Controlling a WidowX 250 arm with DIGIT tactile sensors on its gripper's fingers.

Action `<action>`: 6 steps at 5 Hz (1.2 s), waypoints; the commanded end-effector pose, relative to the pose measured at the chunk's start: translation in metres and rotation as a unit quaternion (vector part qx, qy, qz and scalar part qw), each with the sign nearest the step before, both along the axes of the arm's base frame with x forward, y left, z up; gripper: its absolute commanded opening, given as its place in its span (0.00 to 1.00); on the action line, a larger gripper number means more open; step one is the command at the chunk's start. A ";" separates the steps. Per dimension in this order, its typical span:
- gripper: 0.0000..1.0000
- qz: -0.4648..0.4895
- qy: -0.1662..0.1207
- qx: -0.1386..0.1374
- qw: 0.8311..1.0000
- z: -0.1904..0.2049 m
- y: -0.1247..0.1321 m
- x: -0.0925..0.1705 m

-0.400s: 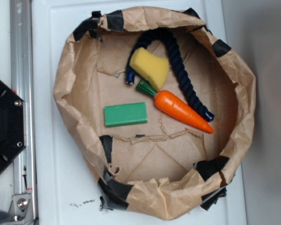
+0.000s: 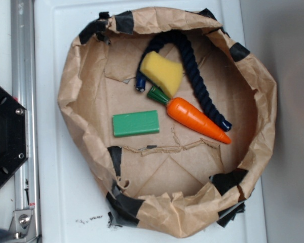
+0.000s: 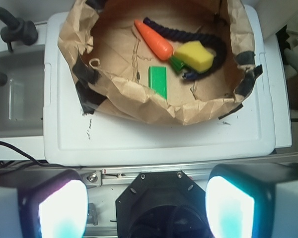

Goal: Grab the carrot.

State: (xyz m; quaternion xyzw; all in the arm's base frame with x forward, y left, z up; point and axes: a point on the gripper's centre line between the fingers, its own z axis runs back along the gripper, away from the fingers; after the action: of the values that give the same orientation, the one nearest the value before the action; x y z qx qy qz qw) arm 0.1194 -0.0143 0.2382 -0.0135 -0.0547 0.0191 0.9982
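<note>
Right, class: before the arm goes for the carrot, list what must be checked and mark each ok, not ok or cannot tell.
1. Carrot in view, nothing lying on it: ok.
2. Gripper jaws open wide: ok.
3. Gripper above carrot: not ok, far back over the base.
4. Room on the carrot's body side: ok, green block lies apart.
5. Stem end free: not ok, yellow sponge close by.
6. Rope touching carrot: cannot tell.

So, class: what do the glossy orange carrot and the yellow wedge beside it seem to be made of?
Glossy orange carrot: probably hard plastic, since its smooth skin shows shiny highlights. Yellow wedge: likely foam sponge, with a matte, finely pitted surface and soft edges.
</note>
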 end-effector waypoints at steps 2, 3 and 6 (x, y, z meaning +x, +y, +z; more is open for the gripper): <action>1.00 -0.190 -0.038 0.065 0.979 -0.085 0.003 0.115; 1.00 -0.200 -0.003 0.020 0.980 -0.117 0.022 0.136; 1.00 -0.186 -0.017 -0.036 0.982 -0.102 0.052 0.156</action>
State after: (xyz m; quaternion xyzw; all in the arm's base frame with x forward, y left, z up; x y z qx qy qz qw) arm 0.2702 0.0333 0.1159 -0.0776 -0.0231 -0.1641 0.9831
